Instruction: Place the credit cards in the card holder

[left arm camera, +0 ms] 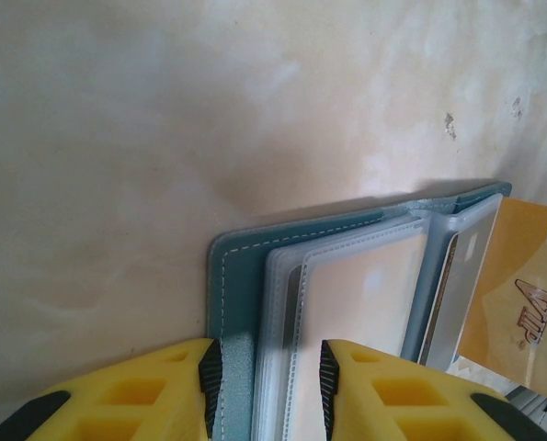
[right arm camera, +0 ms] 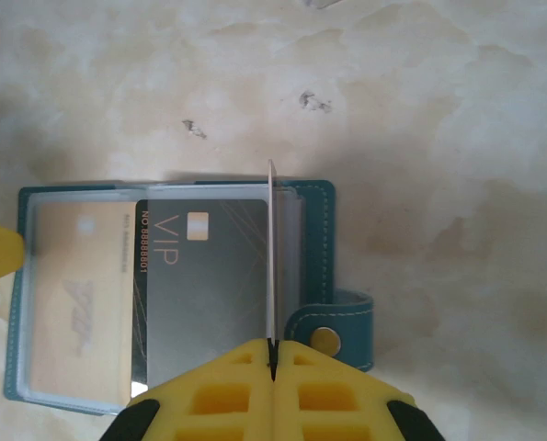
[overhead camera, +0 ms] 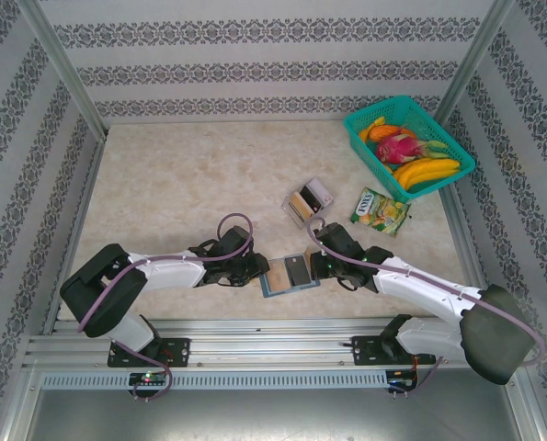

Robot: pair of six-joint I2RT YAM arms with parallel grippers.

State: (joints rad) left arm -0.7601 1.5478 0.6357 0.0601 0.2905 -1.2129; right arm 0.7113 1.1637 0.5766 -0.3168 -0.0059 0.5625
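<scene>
right hand [right arm camera: 273, 354] pinches gold card, tips cropped | left hand [left arm camera: 264, 381] part-open at card holder [left arm camera: 225, 303] edge | black card [right arm camera: 204, 276] half-hidden

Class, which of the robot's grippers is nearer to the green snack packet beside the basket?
Right. The right gripper sits at the card holder, just below-left of the snack packet; the left gripper is farther left, across the holder.

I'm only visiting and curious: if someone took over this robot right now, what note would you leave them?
Left gripper: part-open at the edge of the open card holder.
Right gripper: shut on a held card, standing on edge over the holder.
Done: a black card and a gold card lie in the holder.
Left: seat the held card, then fetch the spare cards from the clear tray.
</scene>
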